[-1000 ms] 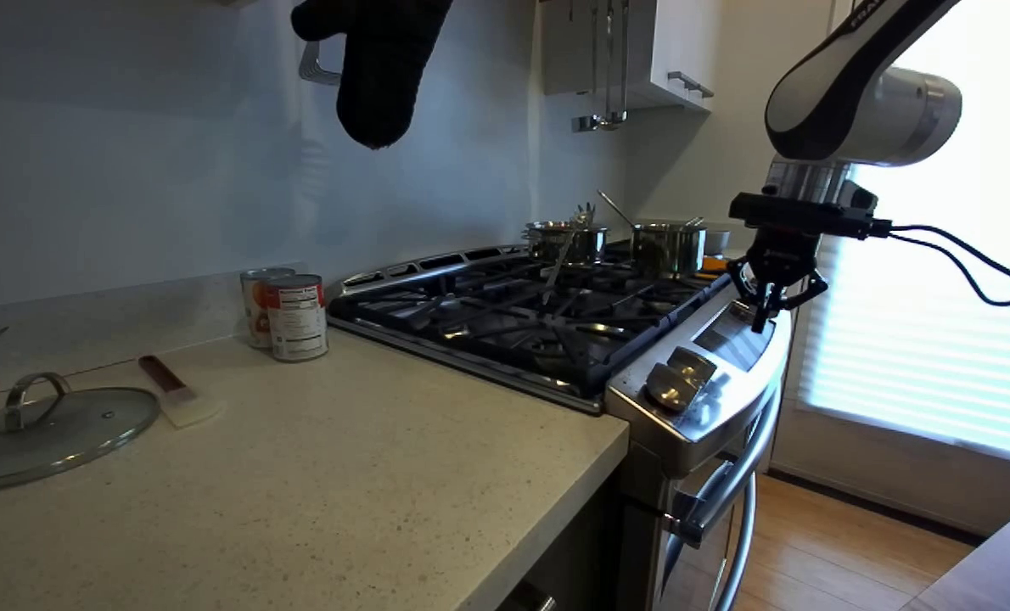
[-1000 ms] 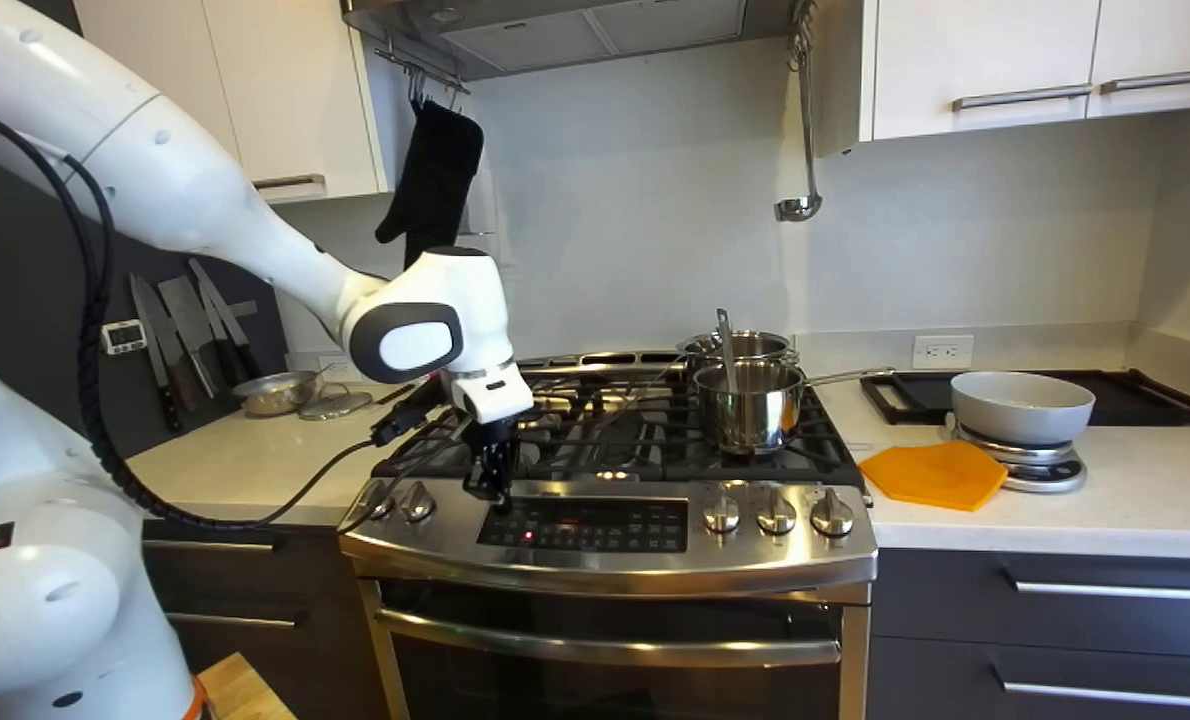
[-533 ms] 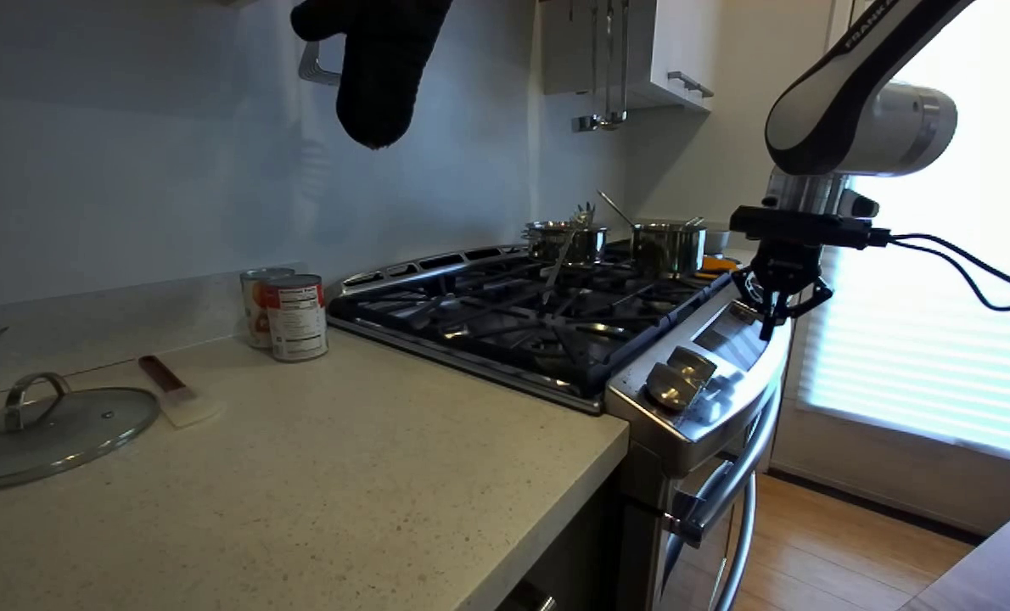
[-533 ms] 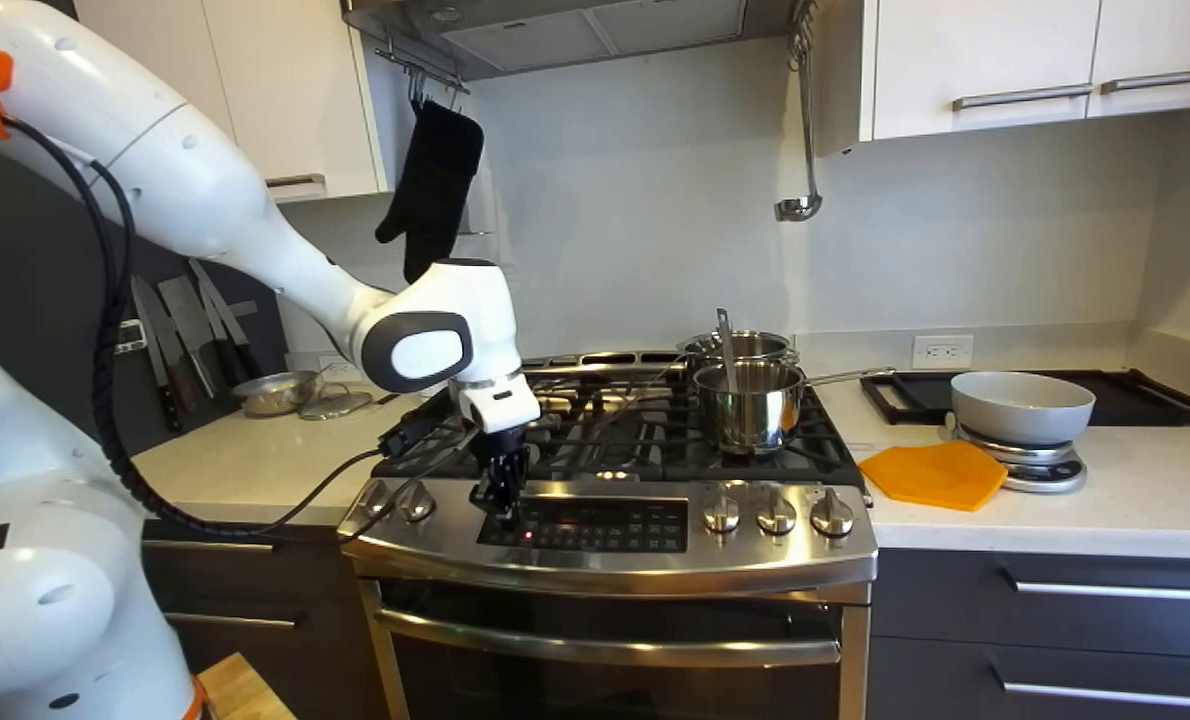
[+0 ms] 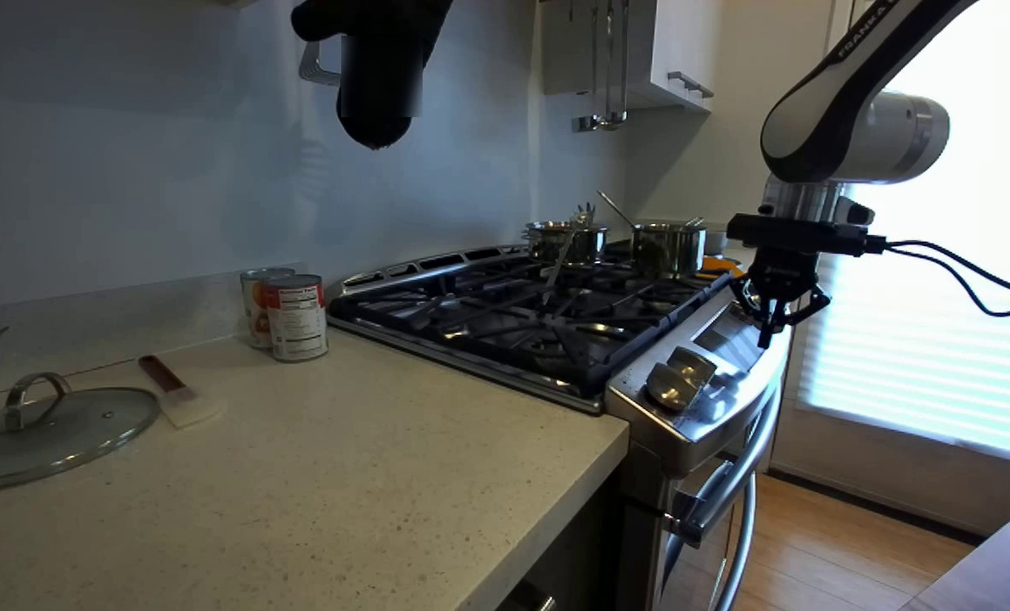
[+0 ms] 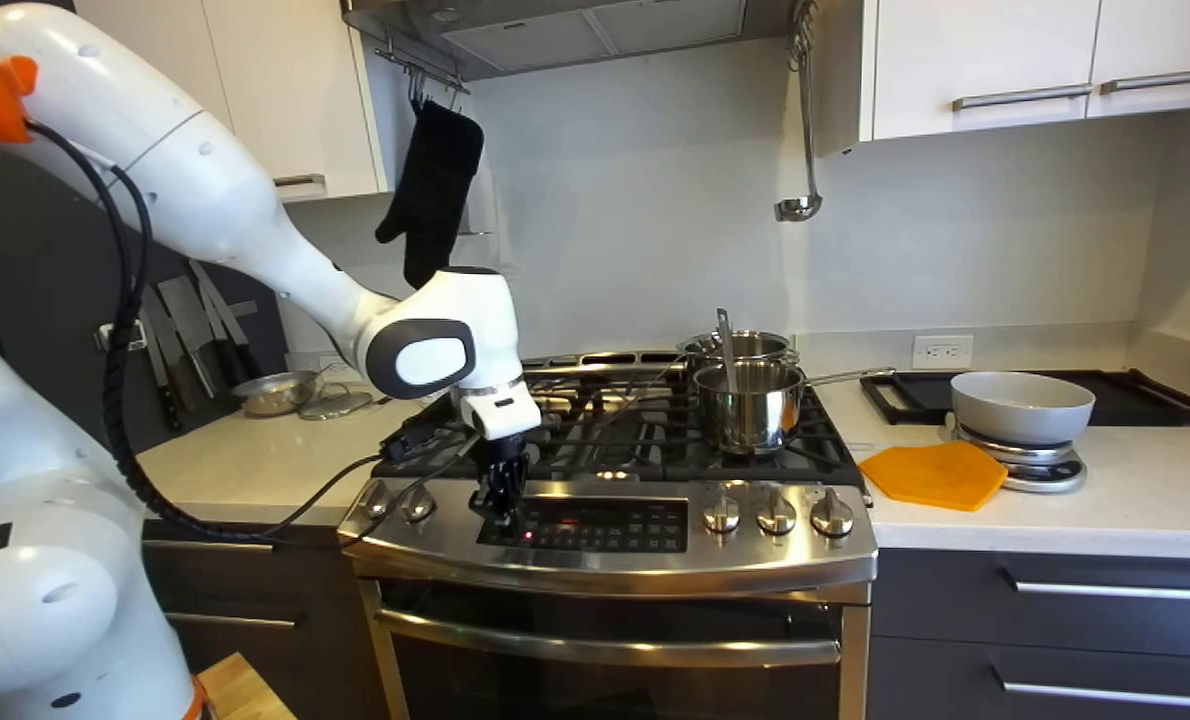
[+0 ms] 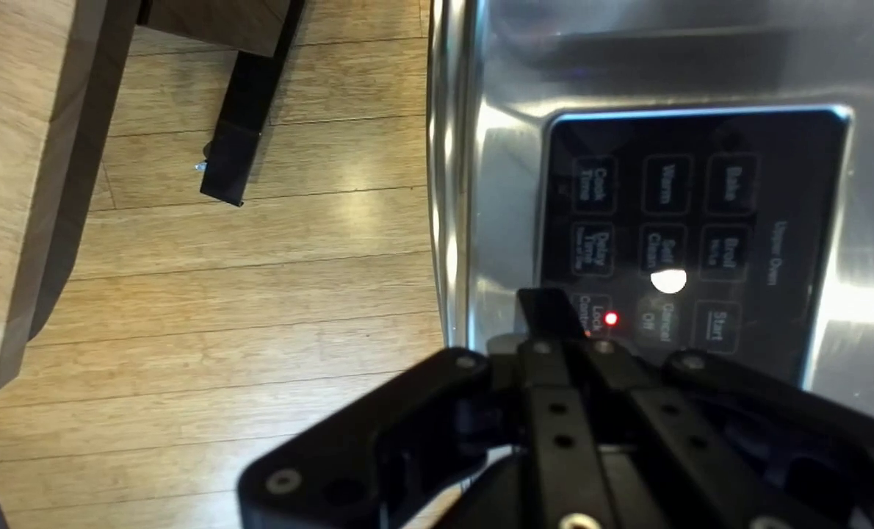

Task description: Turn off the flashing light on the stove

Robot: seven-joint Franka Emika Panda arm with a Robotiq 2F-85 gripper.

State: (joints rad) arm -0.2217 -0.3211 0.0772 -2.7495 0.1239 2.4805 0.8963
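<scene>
Gripper [image 5: 766, 329] nose-down — over stove [image 6: 610, 566].

Arm [image 6: 240, 205] aslant, jaws together, downward

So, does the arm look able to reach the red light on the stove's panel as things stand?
Probably yes: the gripper is over the control panel, its fingertips beside the red light in the wrist view, with nothing visible between them. Contact with the panel is unclear.
</scene>
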